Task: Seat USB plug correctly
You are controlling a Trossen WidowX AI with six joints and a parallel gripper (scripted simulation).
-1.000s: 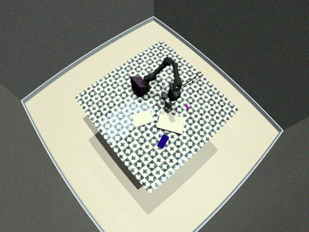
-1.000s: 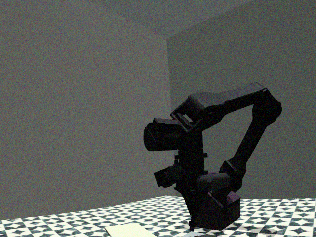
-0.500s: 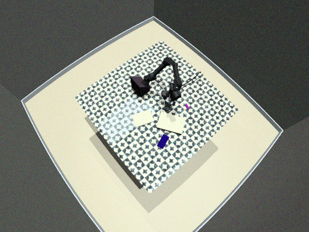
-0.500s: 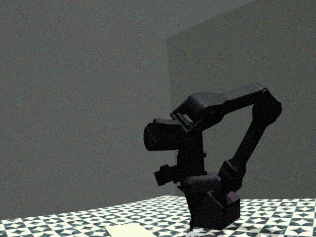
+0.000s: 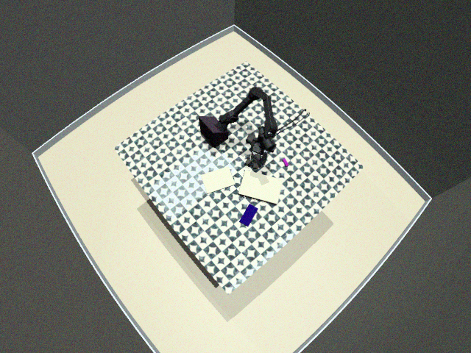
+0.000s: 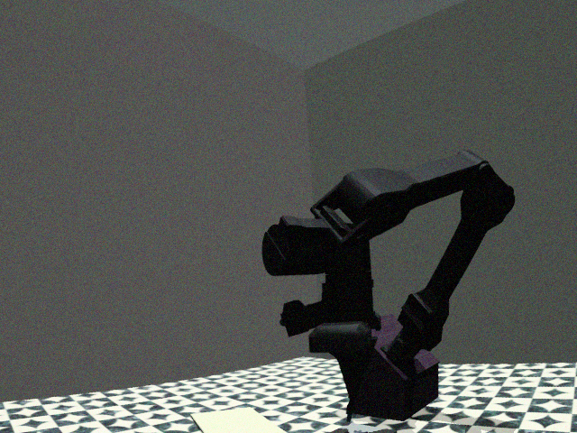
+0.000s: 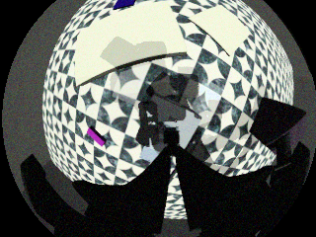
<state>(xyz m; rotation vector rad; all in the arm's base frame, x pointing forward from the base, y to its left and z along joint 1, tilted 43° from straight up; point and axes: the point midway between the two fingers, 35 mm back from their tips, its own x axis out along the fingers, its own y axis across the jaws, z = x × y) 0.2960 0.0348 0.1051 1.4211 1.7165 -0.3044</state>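
My gripper [image 7: 172, 150] [image 6: 348, 413] points down and is shut on the black USB plug [image 7: 171, 134], which shows as a small dark block at the fingertips in the wrist view. The power cube [image 7: 188, 129] shows as a pale blue-grey face under the fingertips, partly covered by dark shadow; its pale top also shows at the bottom edge of the exterior view. The arm hides most of it in the top view. The socket cannot be made out. Which way round the plug is, and whether its tip touches the cube, cannot be told.
Two cream panels [image 5: 262, 187] [image 5: 217, 179] lie in front of the arm. A dark blue block [image 5: 248, 215] [image 7: 124, 4] lies beyond them. A small magenta block [image 5: 285, 162] [image 7: 96, 136] lies beside the gripper. Thin dark cables [image 5: 294, 121] run behind the arm.
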